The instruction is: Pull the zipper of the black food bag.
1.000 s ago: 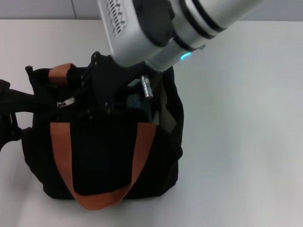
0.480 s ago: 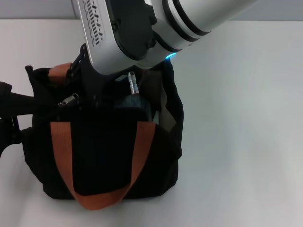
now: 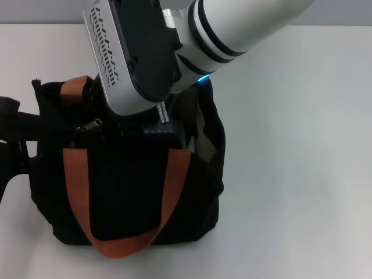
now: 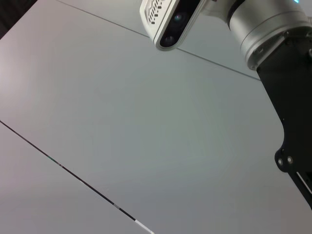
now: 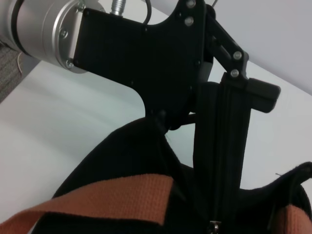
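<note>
The black food bag [image 3: 128, 192] stands on the white table with two orange-brown straps [image 3: 74, 174]. Its zipper [image 3: 92, 124], a small silver pull, lies on the zip track at the bag's top left and shows again in the right wrist view [image 5: 213, 225]. My left gripper [image 5: 229, 97] is shut on the black zip-track strip at the bag's left end, and it sits at the left edge of the head view [image 3: 23, 125]. My right arm's white wrist [image 3: 145, 52] hangs over the bag's open top just right of the zipper. It hides my right gripper there; only the gripper's black body [image 4: 292, 112] shows in the left wrist view.
The white table [image 3: 290, 174] stretches to the right of the bag and behind it. Pale lining [image 3: 200, 125] shows inside the bag's open right part. A silver connector [image 3: 162, 112] sticks out under the right wrist.
My right wrist has swung left and lower over the bag's top, and it now covers the black gripper seen earlier. The zipper pull has shifted slightly right. The left gripper keeps its hold.
</note>
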Action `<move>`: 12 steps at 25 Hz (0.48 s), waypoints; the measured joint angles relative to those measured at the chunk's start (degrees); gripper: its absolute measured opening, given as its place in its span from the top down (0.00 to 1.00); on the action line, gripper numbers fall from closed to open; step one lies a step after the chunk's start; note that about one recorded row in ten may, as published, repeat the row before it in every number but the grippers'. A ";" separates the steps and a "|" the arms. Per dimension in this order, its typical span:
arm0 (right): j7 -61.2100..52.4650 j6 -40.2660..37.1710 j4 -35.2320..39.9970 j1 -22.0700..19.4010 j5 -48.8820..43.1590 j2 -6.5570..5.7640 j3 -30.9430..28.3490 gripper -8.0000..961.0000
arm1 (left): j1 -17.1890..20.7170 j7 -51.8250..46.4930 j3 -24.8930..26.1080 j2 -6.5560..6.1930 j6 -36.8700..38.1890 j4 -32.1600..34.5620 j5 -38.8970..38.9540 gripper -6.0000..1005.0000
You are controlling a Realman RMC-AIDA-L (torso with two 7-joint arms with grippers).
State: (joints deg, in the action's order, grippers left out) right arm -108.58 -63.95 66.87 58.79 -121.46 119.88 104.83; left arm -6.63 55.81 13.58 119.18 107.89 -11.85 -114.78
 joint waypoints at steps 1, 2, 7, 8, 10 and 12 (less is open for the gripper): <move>0.15 0.04 0.03 0.03 0.00 0.00 0.09 0.70 | -0.07 0.00 -0.03 0.00 0.00 -0.01 0.00 0.98; 0.28 0.09 0.07 0.05 0.00 0.00 0.19 0.71 | -0.12 0.00 -0.08 0.00 0.00 -0.01 0.00 0.98; 0.45 0.93 0.37 0.06 0.24 0.00 1.25 0.72 | -0.31 0.00 -0.28 0.00 0.00 -0.01 0.00 0.98; 0.45 0.93 0.40 0.06 0.27 0.00 1.37 0.72 | -0.36 0.00 -0.31 0.00 0.00 -0.01 0.00 0.98; 0.46 0.93 0.42 0.06 0.34 0.00 1.44 0.73 | -0.40 0.00 -0.31 0.00 0.00 -0.01 0.00 0.98; 0.46 0.97 0.26 0.18 0.44 0.00 1.36 0.74 | -0.42 0.00 -0.31 0.00 0.00 -0.01 0.00 0.98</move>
State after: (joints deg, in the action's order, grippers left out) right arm -108.12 -62.98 67.13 58.97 -121.01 119.88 106.20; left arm -7.05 55.81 13.27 119.18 107.89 -11.86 -114.78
